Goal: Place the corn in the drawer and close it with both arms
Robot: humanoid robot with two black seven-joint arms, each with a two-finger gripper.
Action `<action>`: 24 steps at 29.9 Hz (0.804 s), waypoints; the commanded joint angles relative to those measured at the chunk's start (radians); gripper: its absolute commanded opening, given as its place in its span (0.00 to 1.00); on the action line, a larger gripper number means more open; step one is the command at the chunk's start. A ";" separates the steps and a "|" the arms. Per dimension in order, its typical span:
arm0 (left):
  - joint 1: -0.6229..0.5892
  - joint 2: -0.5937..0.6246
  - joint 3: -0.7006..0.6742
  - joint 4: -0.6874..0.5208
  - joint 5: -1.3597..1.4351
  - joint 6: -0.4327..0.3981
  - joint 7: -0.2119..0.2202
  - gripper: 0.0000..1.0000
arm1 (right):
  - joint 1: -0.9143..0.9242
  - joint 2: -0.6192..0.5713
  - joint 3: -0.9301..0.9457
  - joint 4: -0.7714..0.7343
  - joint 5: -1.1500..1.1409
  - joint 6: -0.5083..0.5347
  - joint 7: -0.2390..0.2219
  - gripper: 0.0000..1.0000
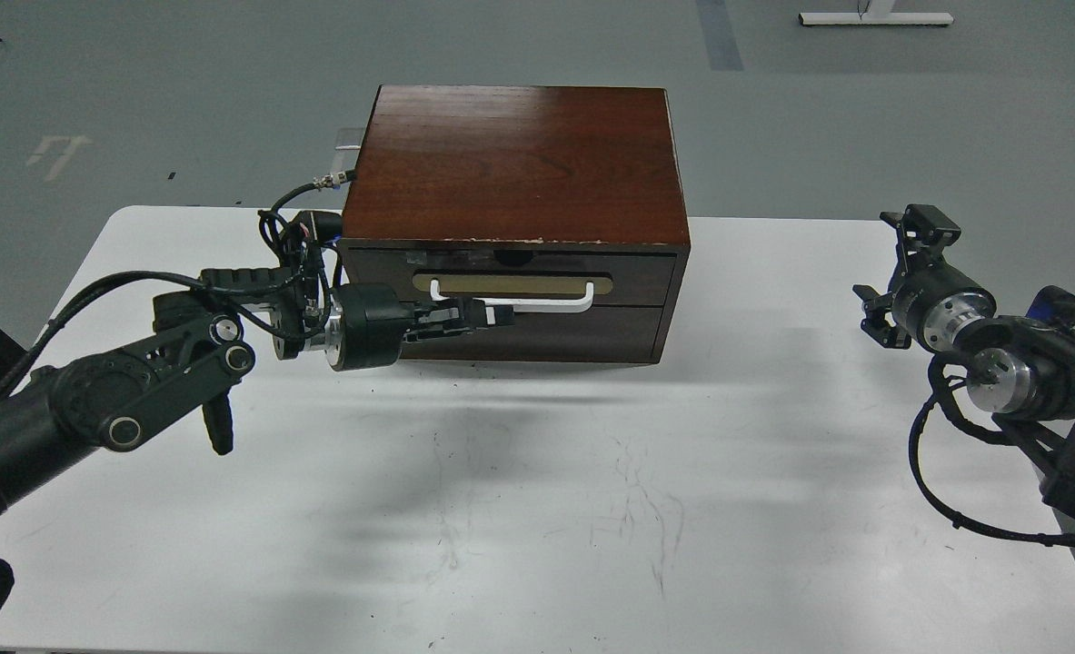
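So the drawer (510, 277) looks pushed in, its front about flush with the cabinet (519, 163), maybe a thin dark gap along the top edge. The left gripper (482, 315) is right at the white handle (512, 301), fingertips against the bar's left-middle stretch. The fingers (451, 318) are dark and lie close together, so I can't tell whether they're pinched on the bar or just touching it. The right gripper (900, 272) hangs well off to the right of the cabinet, above the white table (537, 509), claws spread apart with nothing between them. The corn isn't visible anywhere, not near either set of fingers.
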 commanded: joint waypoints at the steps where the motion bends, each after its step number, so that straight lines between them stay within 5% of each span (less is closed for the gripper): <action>1: -0.007 0.000 -0.001 0.000 0.000 0.000 0.001 0.00 | 0.001 0.000 -0.003 0.000 0.000 0.000 0.004 0.98; 5: -0.009 0.000 0.001 -0.001 -0.003 0.000 0.001 0.00 | 0.001 0.000 -0.003 0.002 -0.001 0.000 0.006 0.98; 8: -0.007 0.002 0.013 -0.014 -0.035 0.000 -0.001 0.22 | 0.003 0.000 -0.005 0.002 0.000 0.000 0.006 0.98; 13: -0.006 0.011 0.016 -0.018 -0.057 0.000 -0.003 0.24 | 0.006 -0.002 -0.005 0.002 0.000 0.002 0.006 0.98; 15: -0.001 0.020 0.016 -0.044 -0.064 0.000 -0.003 0.54 | 0.007 -0.003 -0.005 0.002 -0.001 0.002 0.006 0.98; 24: 0.036 0.115 0.016 -0.219 -0.172 0.000 -0.042 0.91 | 0.015 -0.009 -0.005 0.002 0.000 0.005 0.006 0.98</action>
